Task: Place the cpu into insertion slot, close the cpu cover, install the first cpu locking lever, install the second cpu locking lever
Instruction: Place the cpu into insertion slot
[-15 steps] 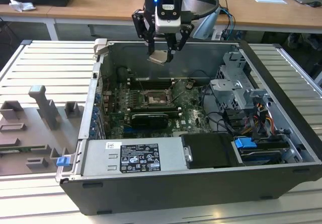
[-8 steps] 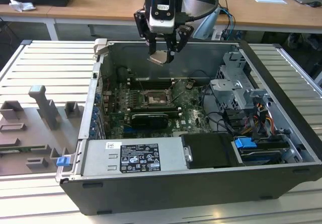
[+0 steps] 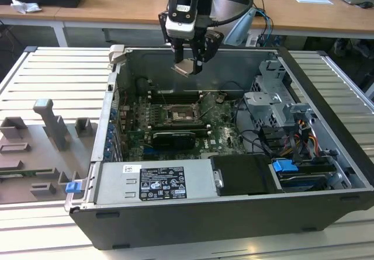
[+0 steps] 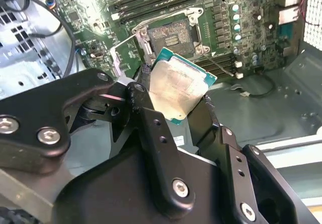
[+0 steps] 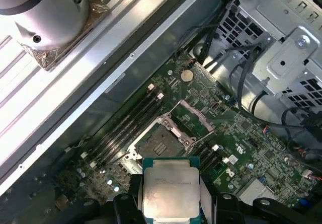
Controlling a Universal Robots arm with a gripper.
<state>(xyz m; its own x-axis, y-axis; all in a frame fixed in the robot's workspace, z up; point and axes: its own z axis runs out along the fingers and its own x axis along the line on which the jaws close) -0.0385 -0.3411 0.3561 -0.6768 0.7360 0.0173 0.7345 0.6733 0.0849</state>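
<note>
Green board, black hand, beige-silver chip

The cpu has a pale beige-silver top edged in teal green, and the hand is black. The insertion slot is dark with a silvery surround, set in a green circuit board lined with black memory slots. The computer case is dark grey; its power-supply box is light grey with a white, black-printed label. A blue tab shows at the exterior view's lower left and a blue clip at its lower right. The bench is pale grey, ribbed in long stripes.

Open computer case on slatted table — grey power-supply box inside.
</note>
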